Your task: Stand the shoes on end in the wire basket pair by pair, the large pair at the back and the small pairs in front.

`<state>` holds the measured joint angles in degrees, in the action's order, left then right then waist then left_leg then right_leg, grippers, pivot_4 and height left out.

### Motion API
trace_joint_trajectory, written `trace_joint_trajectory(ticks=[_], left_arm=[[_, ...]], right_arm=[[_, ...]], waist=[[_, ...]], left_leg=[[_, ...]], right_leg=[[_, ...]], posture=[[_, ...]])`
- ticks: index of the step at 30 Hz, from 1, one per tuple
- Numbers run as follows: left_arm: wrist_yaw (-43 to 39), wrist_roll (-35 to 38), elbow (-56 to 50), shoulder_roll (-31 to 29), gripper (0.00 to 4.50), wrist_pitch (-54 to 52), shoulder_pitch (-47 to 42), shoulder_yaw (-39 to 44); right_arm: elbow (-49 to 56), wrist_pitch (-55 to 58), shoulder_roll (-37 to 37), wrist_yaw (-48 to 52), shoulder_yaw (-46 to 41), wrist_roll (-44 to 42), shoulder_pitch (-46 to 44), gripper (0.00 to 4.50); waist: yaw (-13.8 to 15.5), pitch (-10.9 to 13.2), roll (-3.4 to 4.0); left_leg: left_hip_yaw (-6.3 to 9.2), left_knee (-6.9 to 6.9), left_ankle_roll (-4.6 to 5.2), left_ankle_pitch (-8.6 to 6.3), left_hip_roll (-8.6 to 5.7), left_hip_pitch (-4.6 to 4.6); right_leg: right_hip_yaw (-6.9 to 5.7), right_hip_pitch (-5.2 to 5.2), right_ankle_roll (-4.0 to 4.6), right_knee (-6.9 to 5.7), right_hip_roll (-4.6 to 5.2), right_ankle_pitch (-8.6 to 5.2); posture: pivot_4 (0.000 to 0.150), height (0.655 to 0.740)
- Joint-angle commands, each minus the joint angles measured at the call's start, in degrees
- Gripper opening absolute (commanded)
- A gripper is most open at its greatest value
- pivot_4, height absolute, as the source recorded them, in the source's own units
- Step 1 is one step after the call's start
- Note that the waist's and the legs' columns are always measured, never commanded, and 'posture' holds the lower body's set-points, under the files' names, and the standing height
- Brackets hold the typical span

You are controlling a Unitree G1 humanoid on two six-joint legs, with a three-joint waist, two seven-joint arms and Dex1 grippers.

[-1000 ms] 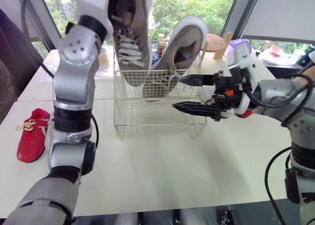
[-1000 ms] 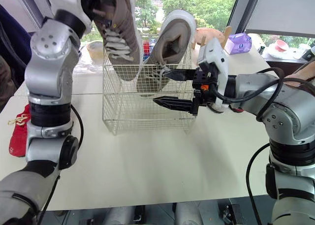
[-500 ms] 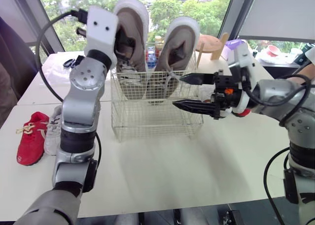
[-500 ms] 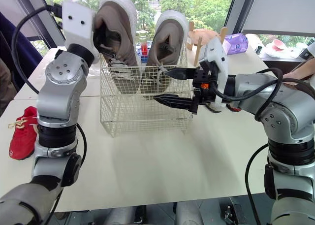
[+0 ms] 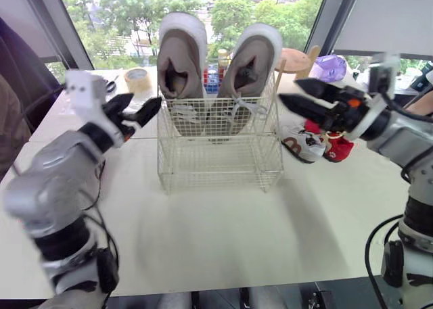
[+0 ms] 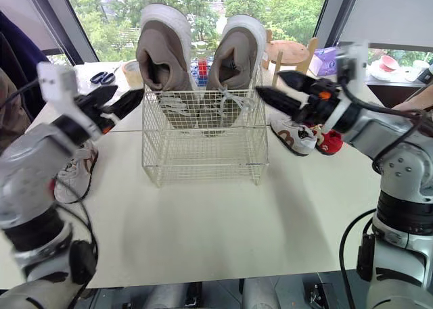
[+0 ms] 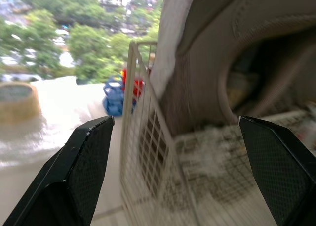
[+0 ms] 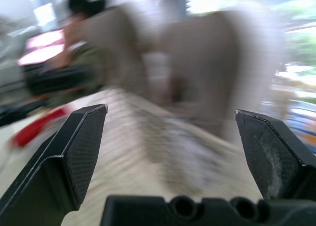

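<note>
Nearest on the table (image 6: pixel 203 221), a pale shoe (image 6: pixel 73 179) lay flat on its sole beside the left arm, well to the left of the basket (image 6: pixel 203 153). The front half of the basket was unfilled.

The left gripper (image 6: pixel 128 92) hung just off the basket's upper left corner. Its fingers were spread and held nothing, and they pointed toward the wire wall. The right gripper (image 6: pixel 267 82) hung off the upper right corner, also spread and unladen, aimed leftward at the basket.

Below and just behind the right gripper, a white shoe (image 6: pixel 292 134) lay on its sole near the basket's right wall. Its long axis slanted away from that wall toward the right. A red shoe (image 6: pixel 329 141) lay touching or nearly touching its far end.

At the back of the basket the large pair (image 6: pixel 162 59) stood on end side by side, rising above the rim.

The small shoes looked to be next. The right arm was the nearer one for the white shoe, which lay beneath its fingers rather than ahead of them. It would probably have to tip downward and line up across the shoe's length.
</note>
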<state>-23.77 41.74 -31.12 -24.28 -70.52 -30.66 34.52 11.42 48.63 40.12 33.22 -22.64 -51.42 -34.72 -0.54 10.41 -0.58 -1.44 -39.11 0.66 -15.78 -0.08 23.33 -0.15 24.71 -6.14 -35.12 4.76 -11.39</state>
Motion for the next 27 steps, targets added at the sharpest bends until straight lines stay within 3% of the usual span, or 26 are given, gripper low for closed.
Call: trace_joint_trajectory(ticks=[1, 5, 9, 16, 27], left_arm=[[-5.09, 22.86, -2.05, -1.03, 4.33, -7.57, 6.41, 8.05], [1.14, 32.85, -6.42, 0.20, 4.33, -6.61, 12.95, 2.94], [4.12, 38.30, -10.18, -2.03, 4.33, -3.10, 19.02, -2.87], [7.70, 38.31, -10.81, -3.89, 4.33, 4.58, 21.72, -11.64], [9.27, 38.55, -9.39, -9.32, 4.33, 11.68, 21.39, -17.28]], right_arm=[[-5.72, -9.72, -0.24, -3.66, -3.56, 8.52, 3.27, 4.50], [-7.59, -14.04, -0.51, -1.86, 1.61, 15.63, 11.77, 4.50], [-7.65, -18.30, -0.85, -0.25, 4.55, 19.85, 15.97, 4.50], [-13.03, -24.70, -2.23, 0.76, 6.30, 25.05, 18.63, 4.50], [-33.64, -36.35, -4.75, 4.18, 10.06, 32.16, 11.32, 4.50]], waist=[[-0.03, 0.00, 0.00], [0.16, 0.00, -0.02], [-0.20, 0.01, 0.05], [0.27, -0.01, 0.05], [-0.16, 0.00, 0.05]], left_leg=[[0.00, -0.01, 0.00, 0.00, 0.00, -0.02], [0.03, -0.06, -0.01, 0.00, -0.03, -0.04], [-0.01, -0.02, -0.01, 0.00, -0.03, -0.15], [-0.04, -0.03, -0.01, 0.00, -0.08, -0.26], [-0.07, -0.01, 0.00, 0.00, -0.11, -0.27]], right_leg=[[0.00, -0.02, 0.01, 0.00, 0.00, -0.01], [0.00, -0.08, 0.19, 0.01, 0.01, -0.11], [0.08, -0.14, 0.20, -0.01, 0.00, -0.12], [0.12, -0.23, 0.34, 0.02, -0.06, -0.20], [0.13, -0.23, 0.35, 0.07, -0.09, -0.20]], posture=[[0.150, 0.7400], [0.150, 0.7400], [0.150, 0.7400], [0.150, 0.7400], [0.150, 0.7400]])
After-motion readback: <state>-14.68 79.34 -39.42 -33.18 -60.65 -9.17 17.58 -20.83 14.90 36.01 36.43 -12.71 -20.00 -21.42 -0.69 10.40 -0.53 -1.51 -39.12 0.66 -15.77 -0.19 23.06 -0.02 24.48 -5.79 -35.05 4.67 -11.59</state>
